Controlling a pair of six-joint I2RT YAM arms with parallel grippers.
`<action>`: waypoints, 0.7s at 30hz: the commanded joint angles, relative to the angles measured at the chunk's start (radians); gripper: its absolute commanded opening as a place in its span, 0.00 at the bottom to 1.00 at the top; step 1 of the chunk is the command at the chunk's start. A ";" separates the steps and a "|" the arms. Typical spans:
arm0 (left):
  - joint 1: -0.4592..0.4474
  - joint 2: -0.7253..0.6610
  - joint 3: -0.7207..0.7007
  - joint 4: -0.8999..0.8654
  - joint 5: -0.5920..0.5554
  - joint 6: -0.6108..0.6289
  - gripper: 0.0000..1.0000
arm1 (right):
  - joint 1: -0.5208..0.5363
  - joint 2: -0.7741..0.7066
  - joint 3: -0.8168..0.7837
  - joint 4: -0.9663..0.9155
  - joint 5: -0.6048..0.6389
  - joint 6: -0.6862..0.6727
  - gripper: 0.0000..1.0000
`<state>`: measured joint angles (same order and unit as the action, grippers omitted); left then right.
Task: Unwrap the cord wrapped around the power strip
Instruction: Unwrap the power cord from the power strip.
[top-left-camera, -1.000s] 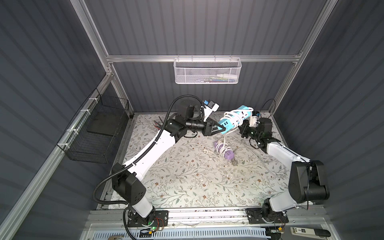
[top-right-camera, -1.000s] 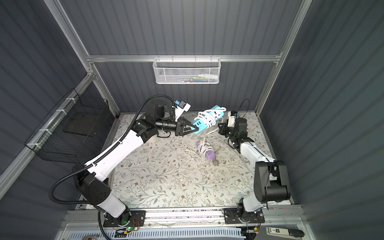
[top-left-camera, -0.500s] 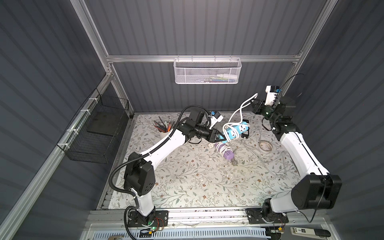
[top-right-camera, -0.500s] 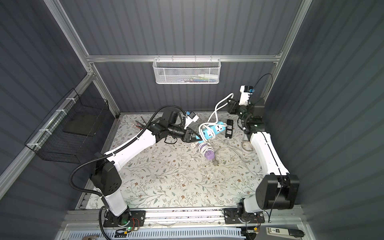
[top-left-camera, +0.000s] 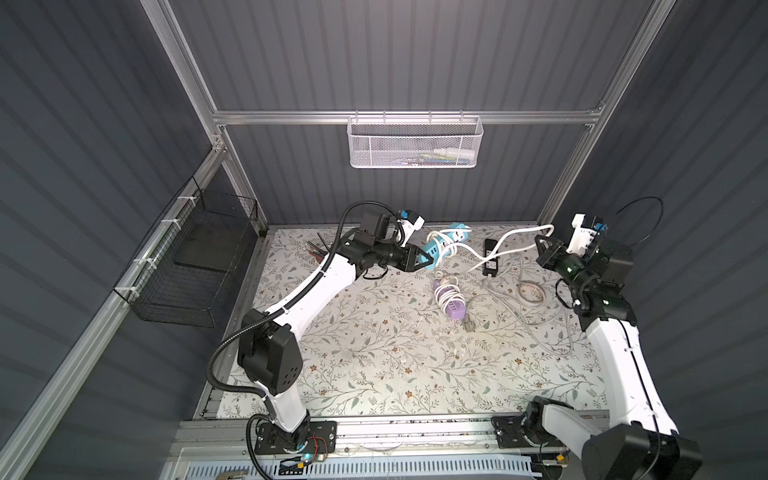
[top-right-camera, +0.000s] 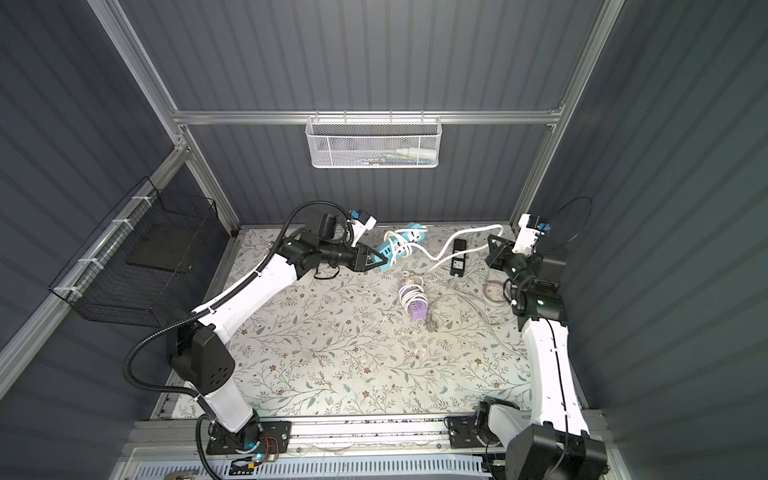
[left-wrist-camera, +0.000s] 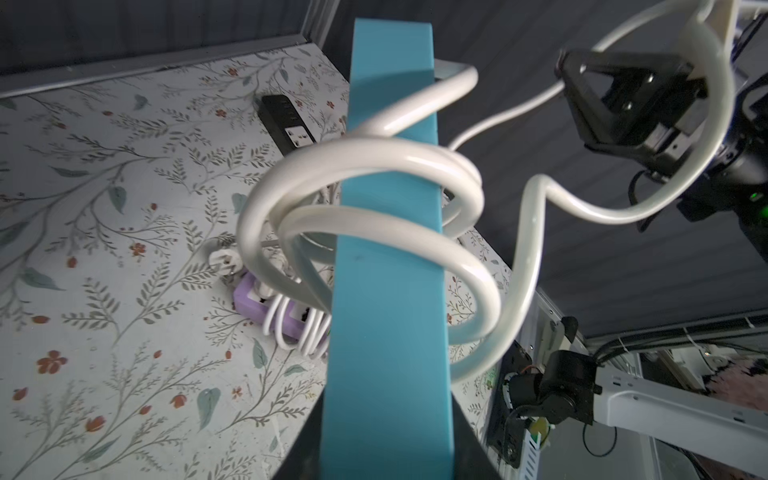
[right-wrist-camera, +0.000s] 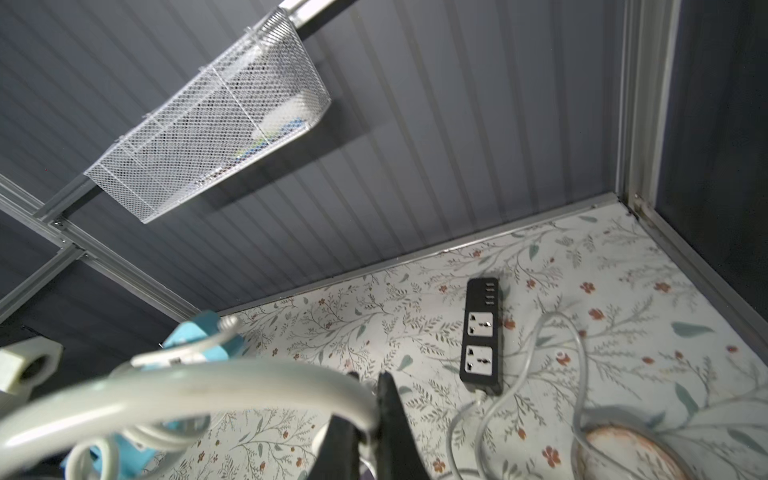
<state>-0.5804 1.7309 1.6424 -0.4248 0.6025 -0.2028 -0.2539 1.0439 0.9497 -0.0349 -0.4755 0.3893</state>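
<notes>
Floral-papered tabletop (top-left-camera: 374, 353). Blue power strip (top-left-camera: 455, 229) — rigid, light — aloft at twelve o'clock, bare end clamped in left gripper (top-left-camera: 430, 261). Cord (left-wrist-camera: 395, 151): stiff, springy, loosely looped; right gripper (top-left-camera: 541, 248) pinches its free run at two o'clock.

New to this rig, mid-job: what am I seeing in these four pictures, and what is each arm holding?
Two robot arms with pincer grippers work over a flowered table. Two pictures look down from overhead; two come from cameras on the wrists. The left gripper is shut on a lifted blue power strip. The right gripper pinches its white cord, loops of which circle the strip. A black power strip and a purple power strip lie on the table.
</notes>
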 joint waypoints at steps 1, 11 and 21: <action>0.013 -0.068 0.010 0.078 -0.053 0.008 0.00 | -0.004 -0.025 -0.053 -0.010 -0.009 0.014 0.00; 0.014 -0.170 -0.057 0.274 0.086 -0.069 0.00 | 0.026 0.180 -0.241 0.179 0.018 0.047 0.00; 0.014 -0.207 -0.088 0.266 0.029 -0.032 0.00 | 0.018 0.334 -0.293 0.226 0.128 0.108 0.00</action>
<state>-0.5667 1.5558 1.5558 -0.2222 0.6453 -0.2588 -0.2329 1.3693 0.6724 0.1696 -0.4046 0.4629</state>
